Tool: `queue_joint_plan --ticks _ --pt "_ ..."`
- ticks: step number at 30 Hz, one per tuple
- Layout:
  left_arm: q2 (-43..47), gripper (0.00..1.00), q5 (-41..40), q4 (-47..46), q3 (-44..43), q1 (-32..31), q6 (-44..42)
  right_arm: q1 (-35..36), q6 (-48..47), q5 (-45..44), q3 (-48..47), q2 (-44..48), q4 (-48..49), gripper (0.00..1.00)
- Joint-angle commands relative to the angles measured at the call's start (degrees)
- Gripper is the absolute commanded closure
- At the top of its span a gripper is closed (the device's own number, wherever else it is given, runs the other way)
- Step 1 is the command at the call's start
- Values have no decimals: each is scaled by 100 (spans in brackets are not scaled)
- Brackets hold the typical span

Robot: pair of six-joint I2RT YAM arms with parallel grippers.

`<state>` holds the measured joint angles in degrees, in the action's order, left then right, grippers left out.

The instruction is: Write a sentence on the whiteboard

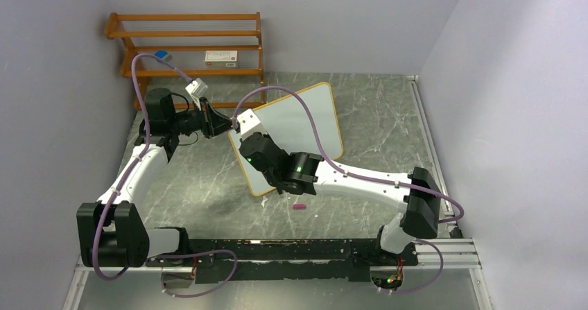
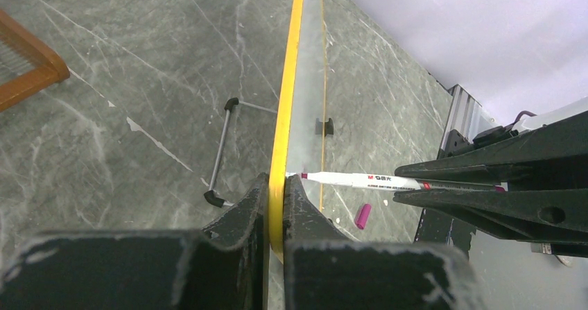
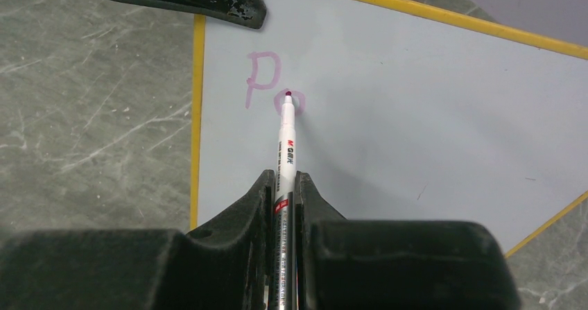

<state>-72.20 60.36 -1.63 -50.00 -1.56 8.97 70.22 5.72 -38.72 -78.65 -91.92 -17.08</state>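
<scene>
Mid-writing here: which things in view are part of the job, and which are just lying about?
In the job: whiteboard, clamped at its edge by the left pincer; marker in the right pincer; the purple "Po" on the board.
Lying about: marker cap on the table; wooden shelf; the box and blue item on it.

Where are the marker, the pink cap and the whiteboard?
marker (image 3: 286,140): right wrist view, white barrel.
cap (image 2: 362,215): left wrist view, its middle.
whiteboard (image 1: 284,119): top view, bare white face.
</scene>
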Motion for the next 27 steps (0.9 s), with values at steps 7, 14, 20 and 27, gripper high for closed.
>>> queue_joint_plan --ticks 7,14,20,27 --pt "13 95 -169 154 -98 -71 -487 -57 43 -183 141 336 -68 100" --pt "4 95 -160 154 -100 -68 -484 -211 141 -231 335 428 -52 100" --pt "7 95 -156 154 -98 -69 -493 -215 105 -202 342 412 112 100" --pt "-3 95 -145 154 -99 -67 -493 -236 59 -206 317 341 238 100"
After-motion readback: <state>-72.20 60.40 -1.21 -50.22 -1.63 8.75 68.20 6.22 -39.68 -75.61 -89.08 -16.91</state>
